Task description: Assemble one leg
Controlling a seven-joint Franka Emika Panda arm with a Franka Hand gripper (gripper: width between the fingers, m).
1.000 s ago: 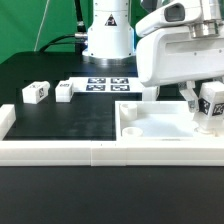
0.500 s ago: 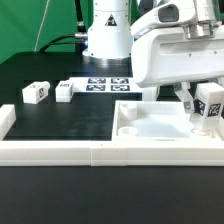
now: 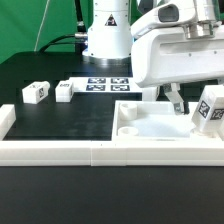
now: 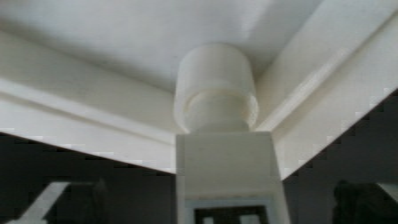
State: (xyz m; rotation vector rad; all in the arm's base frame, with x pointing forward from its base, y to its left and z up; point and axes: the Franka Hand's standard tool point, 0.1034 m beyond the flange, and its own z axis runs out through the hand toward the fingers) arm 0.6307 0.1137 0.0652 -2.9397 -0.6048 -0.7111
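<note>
One leg (image 3: pixel 210 108), a chunky white block with a tag, leans toward the exterior view's right at the right end of the large white panel (image 3: pixel 150 128). My gripper (image 3: pixel 195 100) hangs over it with the jaws spread. One finger (image 3: pixel 175 99) stands clear on the exterior view's left of the leg. In the wrist view the leg (image 4: pixel 222 130) runs up the middle with its round peg against the panel's corner. The gripper (image 4: pixel 217 205) is open, and its dark fingers (image 4: pixel 50 200) sit at the picture's edges, apart from the leg.
Two more legs (image 3: pixel 35 92) (image 3: pixel 64 90) lie on the black mat at the exterior view's left. The marker board (image 3: pixel 105 83) lies behind them by the robot base. Long white border rails (image 3: pixel 60 150) run along the front.
The jaws have opened and let go of the leg. The leg now leans to the exterior view's right instead of standing upright between the fingers.
</note>
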